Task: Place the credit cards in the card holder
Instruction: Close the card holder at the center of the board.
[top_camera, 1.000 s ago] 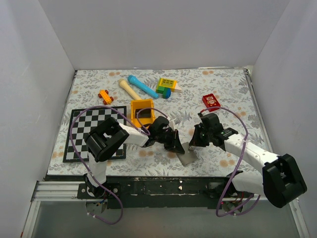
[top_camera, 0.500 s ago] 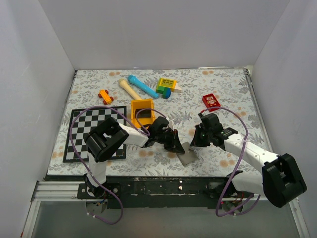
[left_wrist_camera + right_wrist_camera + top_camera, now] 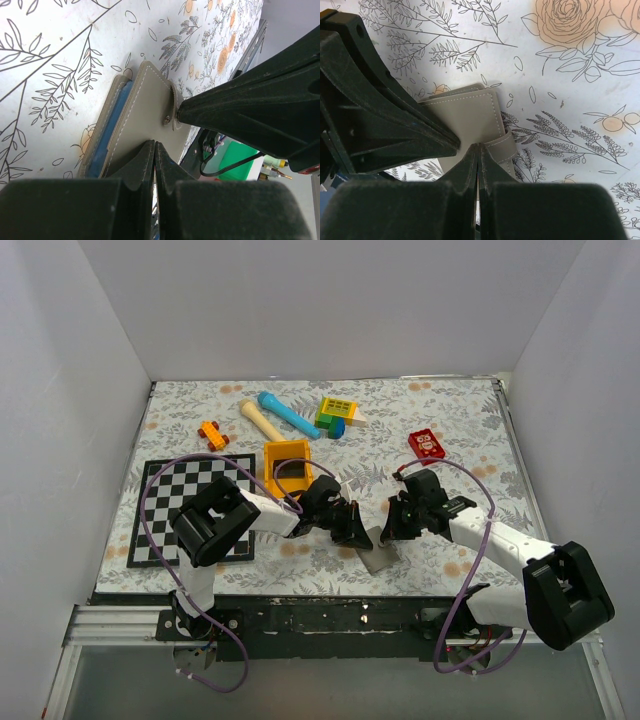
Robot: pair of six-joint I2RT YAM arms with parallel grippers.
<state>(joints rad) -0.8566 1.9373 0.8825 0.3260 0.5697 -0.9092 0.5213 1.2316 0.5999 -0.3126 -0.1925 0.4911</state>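
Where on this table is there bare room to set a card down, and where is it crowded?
Bare cloth: between the red block and the right wall; the back-left corner behind the orange toy and the chessboard. Crowded: near centre, where the left gripper and right gripper meet at the card holder, just before the orange tray.

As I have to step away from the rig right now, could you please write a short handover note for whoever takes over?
Left gripper: shut, tips against the card holder cover.
Right gripper: shut, tip at the snap tab.
Card holder: folded, front centre, with the tab across its edge.
Credit cards: none clearly seen. A dark flat thing in the orange tray may be one.
Done: no card visibly loaded.
Left: open the holder, fetch the cards and slide them in.
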